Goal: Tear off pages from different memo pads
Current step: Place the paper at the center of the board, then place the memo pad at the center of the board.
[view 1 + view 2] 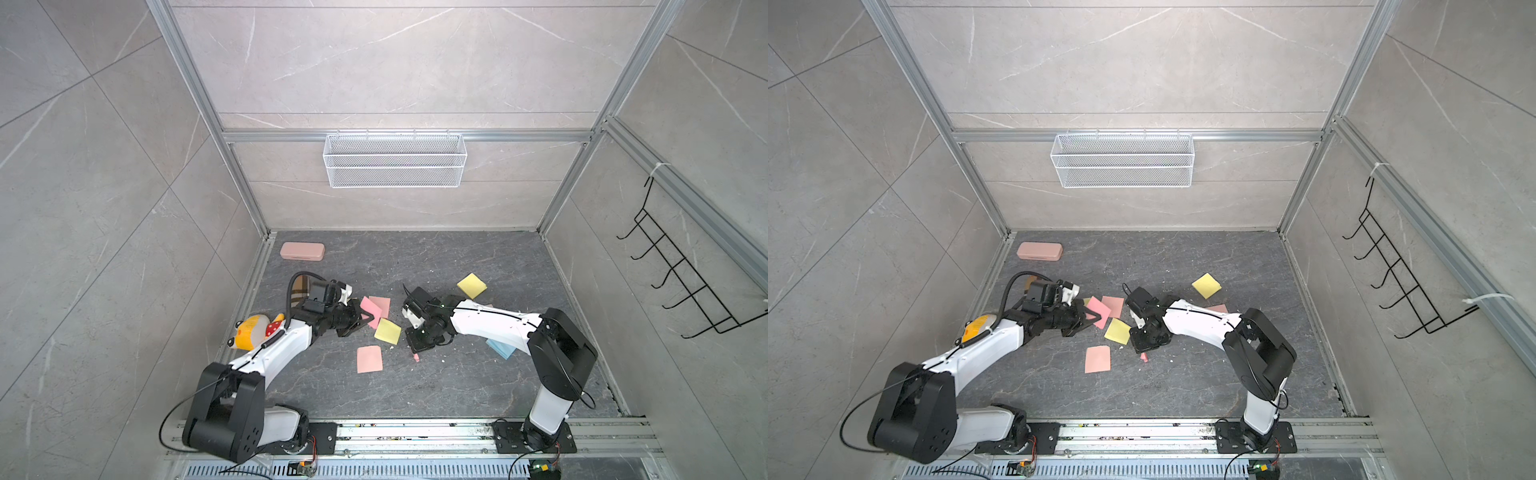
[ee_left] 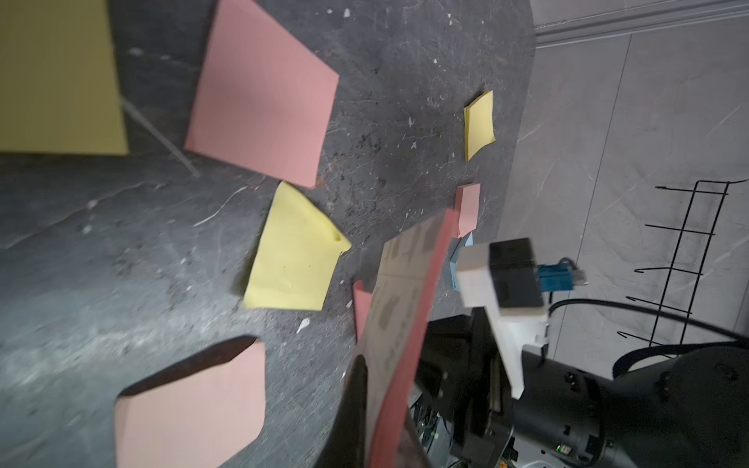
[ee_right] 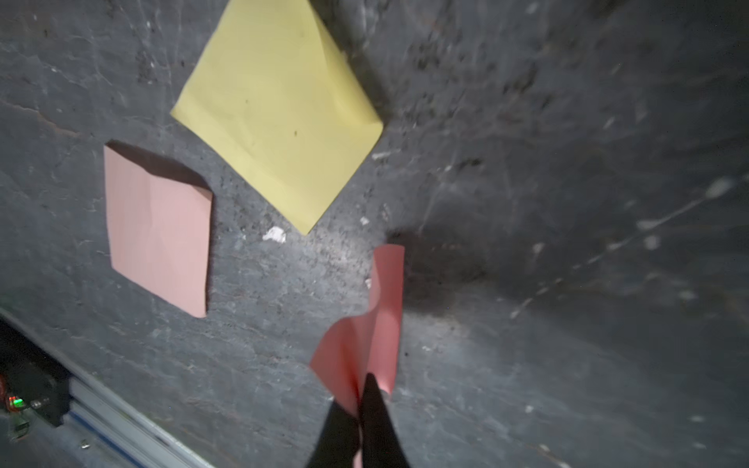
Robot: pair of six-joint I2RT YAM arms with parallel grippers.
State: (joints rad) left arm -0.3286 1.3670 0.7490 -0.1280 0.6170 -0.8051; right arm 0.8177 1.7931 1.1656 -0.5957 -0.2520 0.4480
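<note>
The right gripper has its jaws almost together on a crumpled pink page, which curls out from between them just above the table; whether that pinch is firm or slackening the pictures do not settle. The left gripper is pressed together on the pink memo pad, holding it tilted up so that its backing faces the left wrist camera; the two grippers stand apart, and a yellow page lies between them with one corner turned up. Just beside the held pad a paler pink page lies flat; nearer the robot's base another pink page lies with a folded corner. Farther out, beyond the right arm, the yellow memo pad sits on the table; the light blue memo pad shows partly under the right forearm; a further pink piece peeks out behind that arm, pad or sheet I cannot tell; a pink case lies well apart in the far corner. By my reading the task is well along: yellow and pink sheets are off their pads, and the one in the right jaws is free of the pad and only needs setting down; no loose blue sheet shows anywhere, so the blue pad seems the one left to do.
</note>
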